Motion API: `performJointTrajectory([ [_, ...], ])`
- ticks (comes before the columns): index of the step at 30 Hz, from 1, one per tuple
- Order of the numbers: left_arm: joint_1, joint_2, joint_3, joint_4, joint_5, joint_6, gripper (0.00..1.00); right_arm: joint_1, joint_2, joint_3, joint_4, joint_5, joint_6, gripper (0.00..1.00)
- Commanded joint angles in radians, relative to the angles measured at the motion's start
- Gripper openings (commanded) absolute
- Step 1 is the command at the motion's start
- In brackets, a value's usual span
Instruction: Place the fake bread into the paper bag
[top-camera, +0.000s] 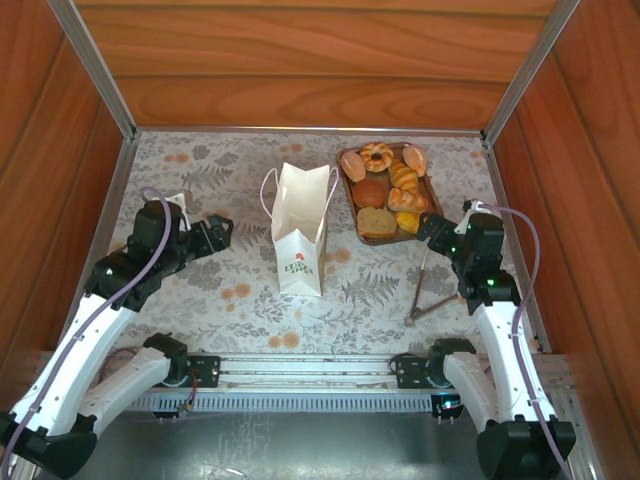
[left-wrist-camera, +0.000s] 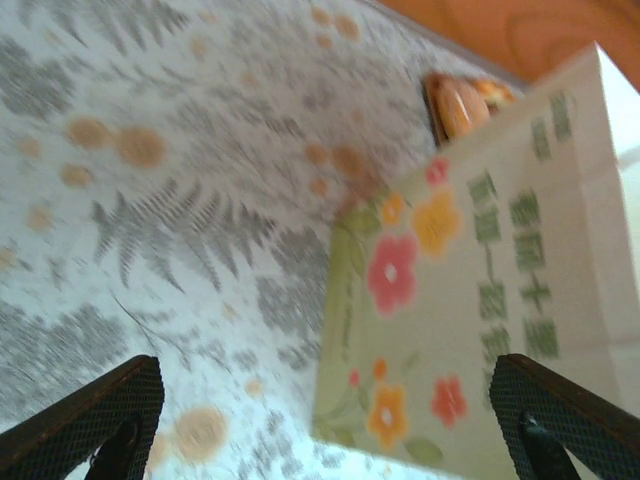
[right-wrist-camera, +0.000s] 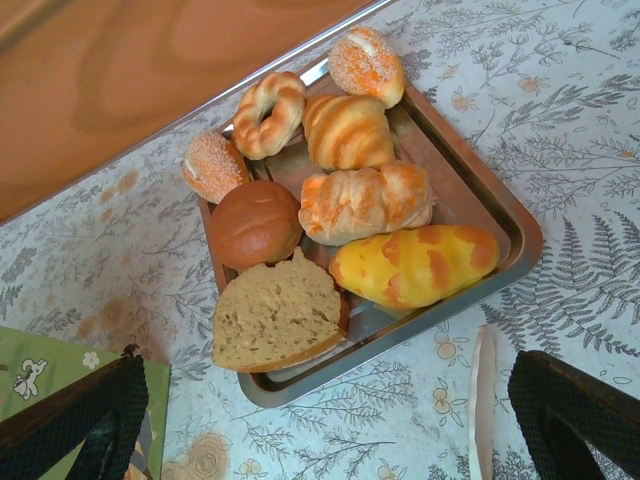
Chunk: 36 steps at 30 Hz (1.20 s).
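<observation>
The fake bread (right-wrist-camera: 340, 200) lies heaped on a metal tray (right-wrist-camera: 455, 175) right of the upright paper bag (top-camera: 300, 225). My right gripper (right-wrist-camera: 325, 430) hovers released near the tray; my left gripper (left-wrist-camera: 325, 415), also spread wide, faces the bag's side.

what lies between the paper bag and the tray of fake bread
Bare floral tablecloth, per the top view: nothing sits between the paper bag and the tray of fake bread.

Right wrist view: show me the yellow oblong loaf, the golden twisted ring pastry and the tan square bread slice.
Yellow oblong loaf (right-wrist-camera: 415, 265), right wrist view, its middle.
Golden twisted ring pastry (right-wrist-camera: 289, 97), right wrist view, upper right band.
Tan square bread slice (right-wrist-camera: 275, 315), right wrist view, cut face.
</observation>
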Motion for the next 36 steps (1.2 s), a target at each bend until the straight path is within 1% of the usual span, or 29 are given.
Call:
performJointTrajectory([
  [1, -0.102, 0.001, 0.052, -0.077, 0.076, -0.061, 0.89, 0.005, 0.008, -0.018, -0.004, -0.005, 0.001, 1.0],
  [4, -0.208, 0.045, 0.118, -0.076, 0.058, -0.068, 0.88, 0.004, 0.014, -0.026, 0.009, -0.001, -0.002, 1.0],
  [6, -0.28, 0.091, 0.175, -0.077, 0.013, -0.053, 0.88, 0.006, 0.021, -0.033, 0.017, -0.001, -0.001, 1.0],
  [9, -0.341, 0.161, 0.236, -0.073, -0.036, -0.033, 0.88, 0.006, 0.028, -0.032, 0.02, -0.006, 0.006, 1.0],
  [14, -0.35, 0.261, 0.282, -0.056, -0.109, -0.012, 0.88, 0.005, 0.019, -0.034, 0.012, 0.006, 0.0, 1.0],
  [17, -0.351, 0.296, 0.294, -0.043, -0.162, -0.008, 0.86, 0.005, 0.013, -0.035, 0.0, 0.014, -0.011, 1.0],
  [22, -0.35, 0.334, 0.298, -0.002, -0.19, -0.003, 0.8, 0.005, 0.011, -0.033, -0.006, 0.026, -0.031, 1.0],
  [25, -0.35, 0.353, 0.296, 0.018, -0.198, -0.004, 0.74, 0.005, 0.015, -0.027, -0.007, 0.031, -0.038, 1.0],
  [32, -0.351, 0.392, 0.269, 0.094, -0.203, -0.044, 0.57, 0.006, 0.019, -0.001, -0.036, 0.019, -0.062, 1.0],
  [34, -0.349, 0.395, 0.265, 0.102, -0.224, -0.052, 0.55, 0.006, 0.017, 0.003, -0.046, 0.026, -0.071, 1.0],
  [36, -0.35, 0.391, 0.258, 0.107, -0.252, -0.064, 0.51, 0.005, 0.013, 0.005, -0.056, 0.032, -0.079, 1.0],
])
